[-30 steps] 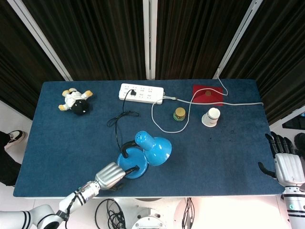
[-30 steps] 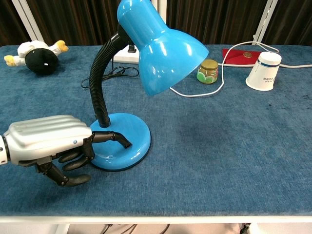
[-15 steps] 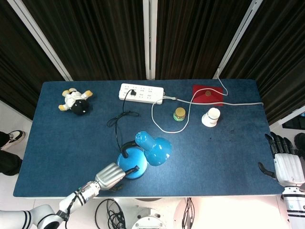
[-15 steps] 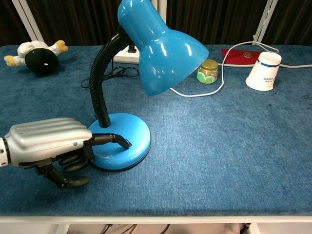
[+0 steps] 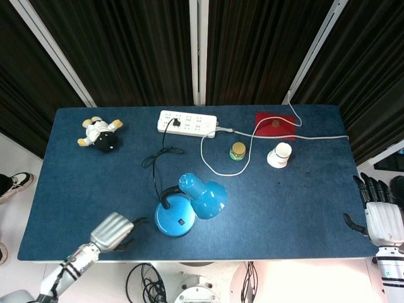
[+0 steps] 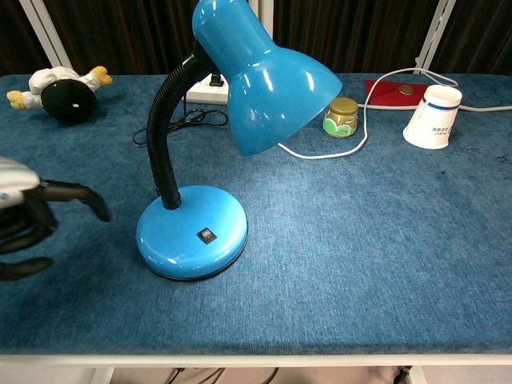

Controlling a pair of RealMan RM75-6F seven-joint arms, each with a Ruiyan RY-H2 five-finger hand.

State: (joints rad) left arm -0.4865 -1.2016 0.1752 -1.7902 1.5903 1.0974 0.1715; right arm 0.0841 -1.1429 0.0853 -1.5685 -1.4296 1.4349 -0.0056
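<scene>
Near the table's front edge stands a blue lamp [image 5: 189, 207], just right of the empty left hand [image 5: 113, 230], fingers curled loosely apart. Right hand [image 5: 382, 218], spread empty, sits far off.

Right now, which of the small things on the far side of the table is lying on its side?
The plush toy at the far left lies on its side. The green jar and the white paper cup both stand; the cup stands upside down.
</scene>
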